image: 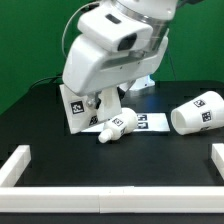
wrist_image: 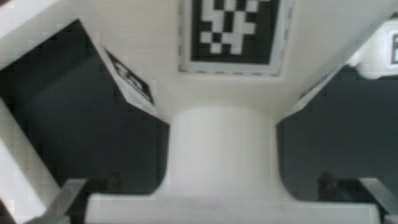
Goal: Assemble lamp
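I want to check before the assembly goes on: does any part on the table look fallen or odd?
The shade lies on its side at the exterior view's right, and the bulb lies tipped over, seemingly on the marker board. Both are loose, not yet mounted. Nothing looks broken.

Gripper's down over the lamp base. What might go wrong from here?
1. The bulb lies on its side close beside the base block, by the marker board. Shifting the base block may knock it rolling.
2. In the wrist view the base block sits between the fingers of the gripper, which hold it. An uneven grip might twist it.
3. The shade lies on its side and may roll if bumped.
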{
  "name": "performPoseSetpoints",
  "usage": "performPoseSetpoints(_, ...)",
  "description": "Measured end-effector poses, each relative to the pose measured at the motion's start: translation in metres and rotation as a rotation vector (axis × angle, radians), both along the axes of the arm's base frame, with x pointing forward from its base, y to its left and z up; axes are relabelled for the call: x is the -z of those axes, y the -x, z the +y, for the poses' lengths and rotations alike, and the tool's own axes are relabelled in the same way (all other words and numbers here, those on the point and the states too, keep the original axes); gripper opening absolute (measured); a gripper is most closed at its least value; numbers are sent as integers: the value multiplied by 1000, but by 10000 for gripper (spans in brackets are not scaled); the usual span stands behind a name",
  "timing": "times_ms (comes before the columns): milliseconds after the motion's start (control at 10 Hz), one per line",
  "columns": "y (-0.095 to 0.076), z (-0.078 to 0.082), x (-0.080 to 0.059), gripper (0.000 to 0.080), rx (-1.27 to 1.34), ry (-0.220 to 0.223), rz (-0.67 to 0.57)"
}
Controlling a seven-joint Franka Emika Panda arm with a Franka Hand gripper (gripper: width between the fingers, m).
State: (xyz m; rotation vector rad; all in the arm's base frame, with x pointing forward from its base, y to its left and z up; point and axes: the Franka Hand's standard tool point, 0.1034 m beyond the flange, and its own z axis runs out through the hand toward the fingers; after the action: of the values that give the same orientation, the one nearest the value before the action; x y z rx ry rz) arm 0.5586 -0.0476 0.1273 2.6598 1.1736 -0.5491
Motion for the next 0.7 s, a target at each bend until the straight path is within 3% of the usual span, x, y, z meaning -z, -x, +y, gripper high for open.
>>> performPoseSetpoints(100,3,11,-1,531,126,-50,-11)
performPoseSetpoints(400,-20,44,-6,531,327,-263,-170)
performPoseSetpoints(600,-40,58,-8,531,398,-329,-287)
performPoseSetpoints(700,-52,53,-9,531,424,-344,-379)
